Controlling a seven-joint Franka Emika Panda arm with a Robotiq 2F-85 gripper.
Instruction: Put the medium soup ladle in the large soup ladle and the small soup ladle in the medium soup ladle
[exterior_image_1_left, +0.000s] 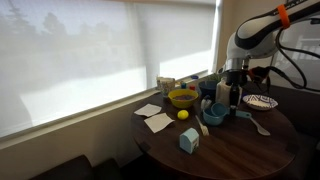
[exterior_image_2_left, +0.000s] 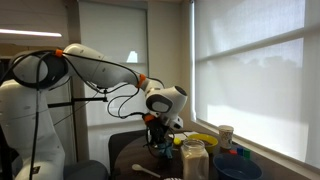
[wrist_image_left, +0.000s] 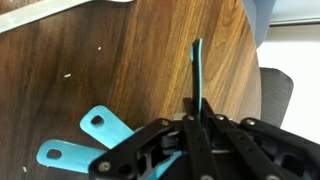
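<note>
We are holding one teal ladle (wrist_image_left: 197, 70) by its handle, our pincer (wrist_image_left: 199, 118) clamped on it above the bench (wrist_image_left: 150, 50). Two other ladle handles (wrist_image_left: 102, 125) are lying just beside the pincer. We cannot tell whether any nesting is done.

Arm (exterior_image_2_left: 100, 70) bent over table (exterior_image_2_left: 128, 158); hand (exterior_image_2_left: 160, 143) low nr yellow bowl (exterior_image_2_left: 205, 140), jar (exterior_image_2_left: 193, 160) in fg.

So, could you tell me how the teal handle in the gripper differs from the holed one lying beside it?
The gripped handle stands edge-on, showing a thin strip; the holed handle lies flat on the table, broad face up. The gripped handle sits in the gripper; the holed handle lies free. Both are teal.
</note>
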